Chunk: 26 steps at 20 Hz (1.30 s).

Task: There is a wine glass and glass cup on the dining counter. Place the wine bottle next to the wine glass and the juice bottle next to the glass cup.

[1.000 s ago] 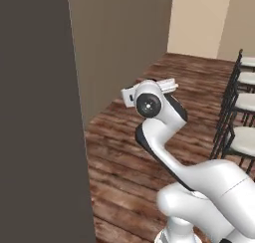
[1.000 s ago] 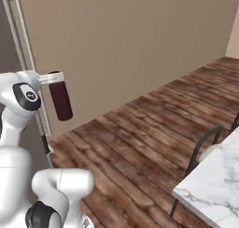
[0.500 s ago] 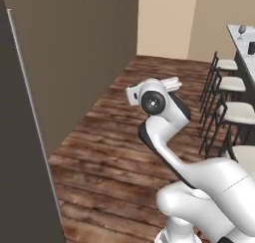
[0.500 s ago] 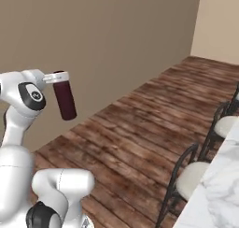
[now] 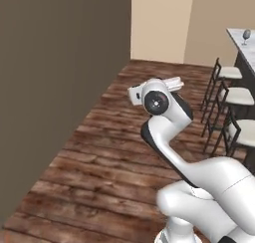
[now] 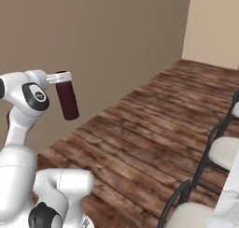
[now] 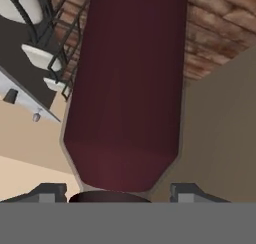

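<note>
Gripping a plain, unlabelled dark maroon bottle (image 6: 67,101), the tool (image 6: 59,77) holds it aloft.

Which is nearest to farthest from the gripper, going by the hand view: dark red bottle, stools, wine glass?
1. dark red bottle: in the gripper, between the jaws, hanging over the wood floor.
2. stools: beyond the bottle, in a row along the dining counter.
3. wine glass: farthest, standing on the counter top past the stools.
</note>
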{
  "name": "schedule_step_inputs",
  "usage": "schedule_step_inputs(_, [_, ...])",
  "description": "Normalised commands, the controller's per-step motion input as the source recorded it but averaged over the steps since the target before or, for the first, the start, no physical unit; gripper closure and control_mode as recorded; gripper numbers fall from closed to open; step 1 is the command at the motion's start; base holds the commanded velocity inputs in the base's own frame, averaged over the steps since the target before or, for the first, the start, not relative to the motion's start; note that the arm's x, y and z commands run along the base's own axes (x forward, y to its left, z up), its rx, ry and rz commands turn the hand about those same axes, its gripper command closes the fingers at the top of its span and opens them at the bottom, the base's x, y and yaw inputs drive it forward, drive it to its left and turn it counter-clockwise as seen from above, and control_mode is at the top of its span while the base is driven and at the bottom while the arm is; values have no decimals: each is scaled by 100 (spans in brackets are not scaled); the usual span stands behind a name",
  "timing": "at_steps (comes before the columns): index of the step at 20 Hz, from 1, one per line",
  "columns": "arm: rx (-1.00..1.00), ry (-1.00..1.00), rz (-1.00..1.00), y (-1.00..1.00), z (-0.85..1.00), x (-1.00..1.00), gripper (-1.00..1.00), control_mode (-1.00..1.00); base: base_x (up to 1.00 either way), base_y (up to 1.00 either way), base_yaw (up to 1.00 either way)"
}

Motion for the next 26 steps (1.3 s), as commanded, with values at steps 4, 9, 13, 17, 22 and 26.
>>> schedule_step_inputs(4, [0, 0, 0, 0, 0, 0, 100, 100, 100, 0, -4])
schedule_step_inputs(9, [0, 0, 0, 0, 0, 0, 100, 100, 100, 1, -29])
schedule_step_inputs(13, [0, 0, 0, 0, 0, 0, 100, 100, 86, 22, -57])
schedule_step_inputs(17, [0, 0, 0, 0, 0, 0, 100, 100, 89, 59, -52])
schedule_step_inputs(22, [0, 0, 0, 0, 0, 0, 100, 100, 85, 60, -52])
schedule_step_inputs(26, [0, 0, 0, 0, 0, 0, 100, 100, 65, 37, -64])
